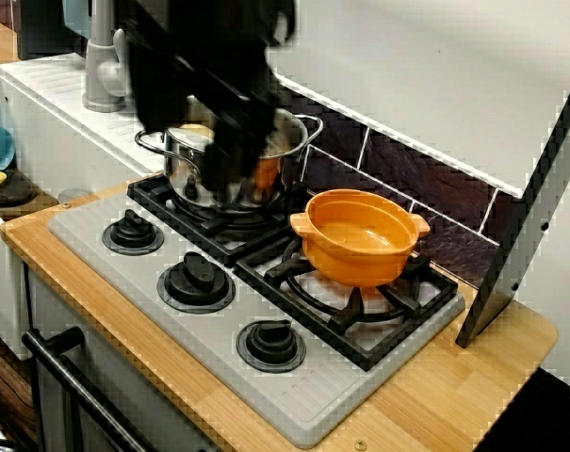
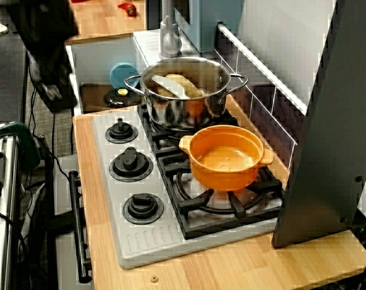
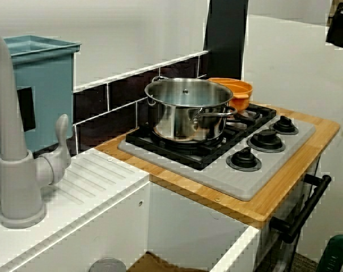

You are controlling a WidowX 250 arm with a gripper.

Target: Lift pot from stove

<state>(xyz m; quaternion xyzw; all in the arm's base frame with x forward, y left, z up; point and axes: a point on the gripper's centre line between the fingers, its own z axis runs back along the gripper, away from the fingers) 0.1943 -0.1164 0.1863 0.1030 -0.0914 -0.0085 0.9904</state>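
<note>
Okay, my gripper is a dark blur hanging in front of the steel pot on the back burner, and I honestly cannot tell whether the jaws are apart or closed; the other two views only catch scraps of the arm at their edges. What I want is the orange pot, which sits upright and empty on the front grate of the stove, just beside the steel one, well clear of my tool. So I need to travel across to it, staying high enough to miss the steel pot's loop handle. That glossy rim looks slippery to me, so I would straddle the wall near one stubby side handle, squeeze firmly, then rise straight up off the grate.
</note>
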